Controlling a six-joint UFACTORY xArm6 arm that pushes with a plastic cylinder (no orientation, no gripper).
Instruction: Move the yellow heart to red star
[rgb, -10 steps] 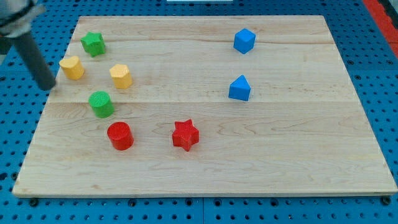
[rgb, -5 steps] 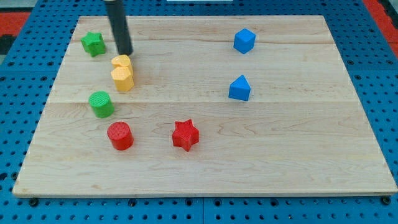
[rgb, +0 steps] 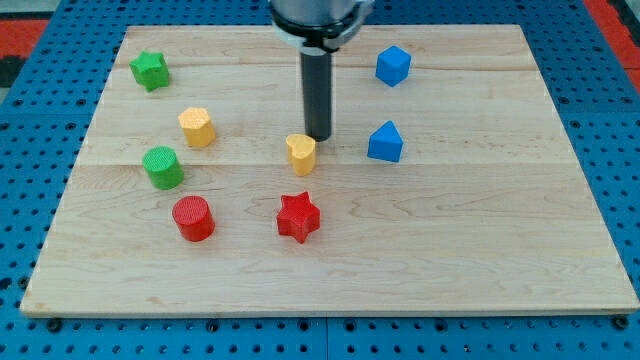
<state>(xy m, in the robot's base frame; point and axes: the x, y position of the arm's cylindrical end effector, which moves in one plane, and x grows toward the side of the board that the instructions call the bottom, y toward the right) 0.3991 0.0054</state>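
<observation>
Nearest the view's bottom, the board (rgb: 330, 285) shows bare wood along its front edge. Just above that, the red star (rgb: 298, 217) lies a little left of the middle, and the red cylinder (rgb: 193, 218) sits at the same depth further to the view's left, well apart from it. Next back comes the green cylinder (rgb: 162, 167), above and slightly left of the red one. The yellow heart (rgb: 301, 154) stands almost straight above the red star, near it but clearly apart, with a strip of wood showing between them. My tip (rgb: 318, 136) rests just beside the heart, at its upper right edge, seemingly touching or nearly so; the dark rod rises straight up from there toward the view's top. The arm carries no gripper, so there are no jaws to be wide or narrow, and nothing is held. At about the heart's depth, the blue block with a peaked top (rgb: 385, 142) sits to the right of my tip, while the yellow hexagon (rgb: 196, 127) lies to the left. Farthest back, the green star (rgb: 150, 70) occupies the upper left corner and the blue cube (rgb: 393, 66) the upper right of centre.
</observation>
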